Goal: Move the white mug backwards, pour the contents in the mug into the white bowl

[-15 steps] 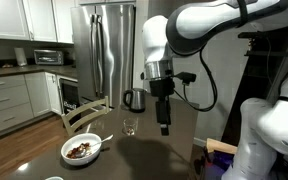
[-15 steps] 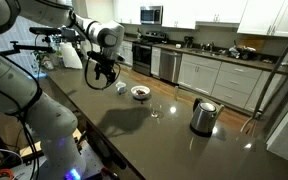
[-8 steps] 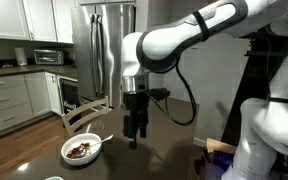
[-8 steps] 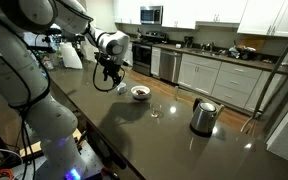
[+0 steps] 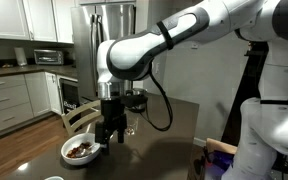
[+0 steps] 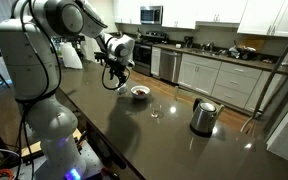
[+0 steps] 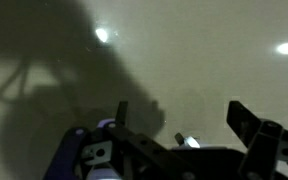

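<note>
The white bowl (image 5: 81,150) with brown bits inside sits near the table's front corner; it also shows in an exterior view (image 6: 140,92). My gripper (image 5: 111,131) hangs fingers down just beside the bowl, well above the table, and also shows in an exterior view (image 6: 113,81). The white mug is only a small white patch right by the fingers (image 6: 121,88), and the gripper hides it elsewhere. In the wrist view the gripper (image 7: 184,125) is open, the dark fingers (image 7: 121,113) wide apart, with tabletop and a small white patch between them.
A clear drinking glass (image 6: 155,110) stands past the bowl, and a steel kettle (image 6: 202,117) stands further along the dark table (image 6: 134,135). Kitchen counters and a fridge (image 5: 89,50) are behind. The robot's base stands close by the table (image 6: 39,130).
The arm has swung across the table from near the kettle and glass toward the bowl and come lower. The gripper stays open.
</note>
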Tool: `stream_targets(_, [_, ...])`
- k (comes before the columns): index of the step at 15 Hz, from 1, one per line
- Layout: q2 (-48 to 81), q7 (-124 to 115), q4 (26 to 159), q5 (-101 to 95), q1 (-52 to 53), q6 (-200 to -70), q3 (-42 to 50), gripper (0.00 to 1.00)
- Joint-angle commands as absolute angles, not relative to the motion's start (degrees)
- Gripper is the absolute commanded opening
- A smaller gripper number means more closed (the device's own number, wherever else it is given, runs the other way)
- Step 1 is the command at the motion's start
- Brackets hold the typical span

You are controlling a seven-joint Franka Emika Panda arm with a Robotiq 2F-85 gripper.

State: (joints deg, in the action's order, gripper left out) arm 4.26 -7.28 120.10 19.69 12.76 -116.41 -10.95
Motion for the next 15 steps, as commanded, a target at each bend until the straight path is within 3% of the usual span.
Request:
stream_targets(1, [8.5,-9.1,115.4,18.6,13.0,-115.9,-11.6,1.0])
stream_targets(9, [16.6,-9.4,107.0,16.9,15.4,-116.6,-13.2,1.0])
stream_targets(15, [25.0,-8.7,95.0,5.1,19.4,-114.2,-12.5,1.0])
